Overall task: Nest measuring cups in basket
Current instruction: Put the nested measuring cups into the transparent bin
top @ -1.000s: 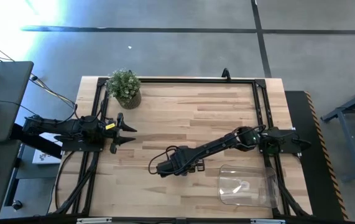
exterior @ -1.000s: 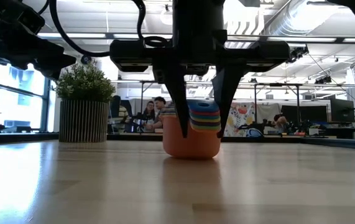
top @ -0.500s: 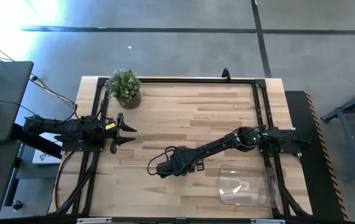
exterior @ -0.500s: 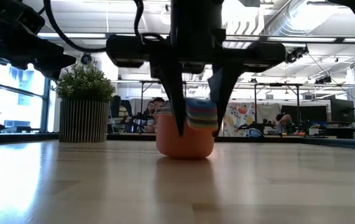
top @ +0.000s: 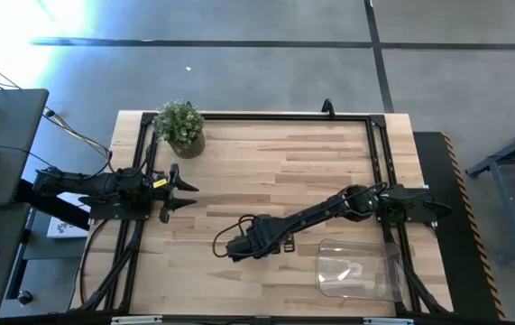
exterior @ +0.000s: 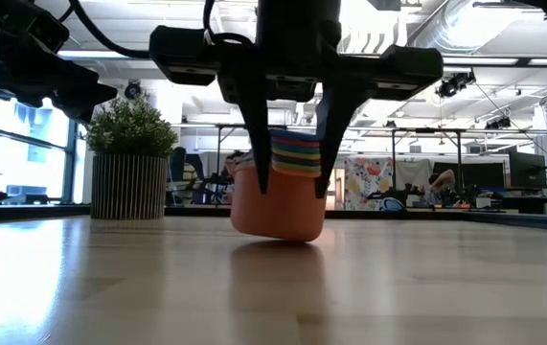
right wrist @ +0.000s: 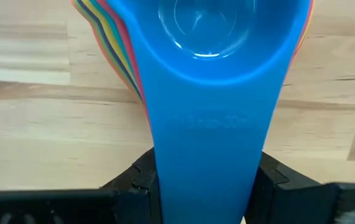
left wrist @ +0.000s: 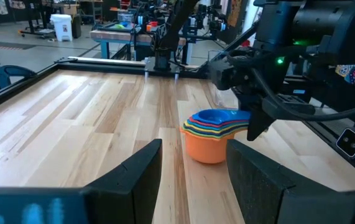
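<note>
The measuring cups (left wrist: 209,134) are nested in one stack, orange outermost and blue innermost, at mid-table toward the near edge. In the high view my right arm covers them. My right gripper (exterior: 290,187) stands over the stack, fingers down, shut on the cups' handles. The blue cup (right wrist: 217,37) fills the right wrist view. The basket (top: 358,269), a clear bin, sits near the table's near right corner, apart from the stack. My left gripper (top: 181,191) waits open at the table's left side, its fingers (left wrist: 133,180) level. My right gripper pinches the stacked handles (right wrist: 205,143) between its two fingers (right wrist: 141,180), across them, coming from above and pointing down. The stack hangs tilted, its orange base (exterior: 278,216) low over the wood. Whether the base clears the table, I cannot tell.
A potted plant (top: 181,126) stands at the far left corner. A black frame (top: 266,116) runs along the table's far and side edges. Bare wood lies between the stack and the basket and across the table's middle.
My right gripper has moved very slightly toward the table's left and near edge, carrying the stack with it. The nested cups have tipped from upright to tilted.
</note>
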`<state>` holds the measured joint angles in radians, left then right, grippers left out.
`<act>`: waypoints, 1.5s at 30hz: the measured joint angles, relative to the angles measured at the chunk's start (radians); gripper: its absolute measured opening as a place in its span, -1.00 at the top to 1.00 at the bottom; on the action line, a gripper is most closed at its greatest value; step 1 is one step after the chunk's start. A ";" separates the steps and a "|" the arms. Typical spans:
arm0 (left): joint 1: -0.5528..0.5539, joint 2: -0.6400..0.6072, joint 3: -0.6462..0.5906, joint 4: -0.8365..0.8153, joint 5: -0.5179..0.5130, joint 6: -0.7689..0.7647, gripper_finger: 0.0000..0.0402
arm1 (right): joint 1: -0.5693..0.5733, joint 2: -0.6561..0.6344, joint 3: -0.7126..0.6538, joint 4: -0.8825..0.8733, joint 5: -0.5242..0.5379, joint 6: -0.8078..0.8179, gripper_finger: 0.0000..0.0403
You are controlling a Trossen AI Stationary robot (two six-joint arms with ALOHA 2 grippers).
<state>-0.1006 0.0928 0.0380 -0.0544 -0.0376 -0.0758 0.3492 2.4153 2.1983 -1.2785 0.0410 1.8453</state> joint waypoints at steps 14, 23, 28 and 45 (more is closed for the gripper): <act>0.000 0.000 0.000 0.000 0.000 0.000 0.17 | 0.046 0.000 0.000 0.009 0.063 0.111 0.37; 0.000 0.000 0.000 0.000 0.000 0.000 0.17 | 0.065 0.000 0.000 -0.019 0.107 0.114 0.37; 0.000 0.000 0.000 0.000 0.000 0.000 0.17 | 0.065 0.000 0.000 -0.031 0.079 0.113 0.37; 0.000 0.000 0.000 0.000 0.000 0.000 0.17 | -0.012 -0.001 -0.002 -0.022 -0.215 0.062 0.38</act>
<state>-0.1006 0.0929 0.0380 -0.0544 -0.0376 -0.0760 0.3372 2.4145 2.1960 -1.3004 -0.1738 1.9069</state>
